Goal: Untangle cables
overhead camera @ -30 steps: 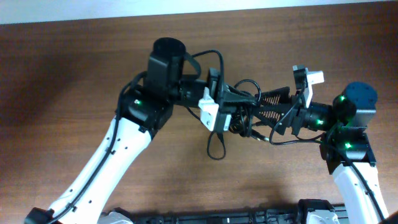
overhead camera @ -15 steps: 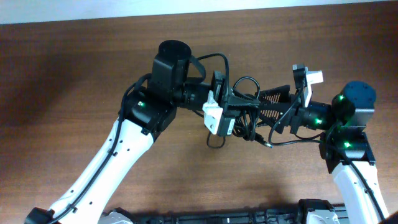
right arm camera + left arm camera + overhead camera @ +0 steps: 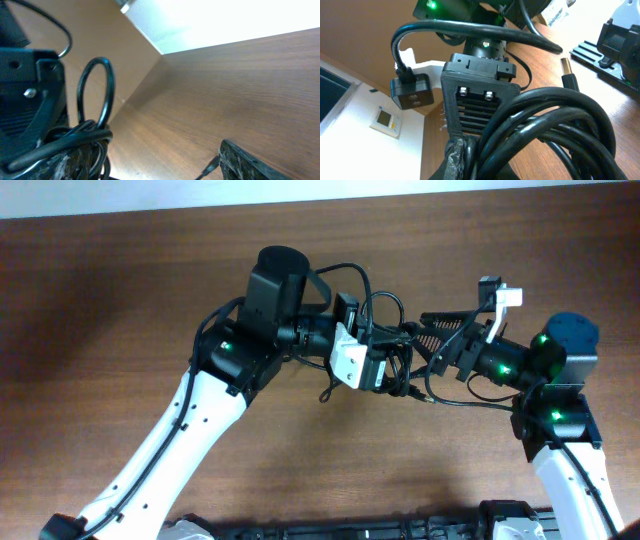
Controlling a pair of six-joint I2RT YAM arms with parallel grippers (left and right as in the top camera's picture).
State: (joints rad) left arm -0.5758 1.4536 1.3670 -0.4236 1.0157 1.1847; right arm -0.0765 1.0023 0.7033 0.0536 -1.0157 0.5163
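The cables [image 3: 392,358] form a black knotted bundle held between the two grippers at mid-table. My left gripper [image 3: 383,362] is shut on the bundle; in the left wrist view the cords [image 3: 547,125] fill the frame beside my taped fingers [image 3: 462,155]. A metal-tipped plug [image 3: 567,67] sticks out behind them. My right gripper [image 3: 432,342] is open. In the right wrist view the cords [image 3: 75,137] lie over its left finger, one loop [image 3: 97,90] standing up. The other finger [image 3: 250,162] is far apart and bare, with a small plug end [image 3: 210,167] beside it.
The wooden table [image 3: 120,300] runs to a pale wall at the back. A short cable tail [image 3: 327,393] hangs below the left gripper, and a plug end [image 3: 428,396] trails below the bundle. A dark base strip [image 3: 330,532] lies at the front edge.
My left gripper has held the bundle nearly in place. The long loop hanging under it has shrunk to a short tail. The right gripper has swung toward the back.
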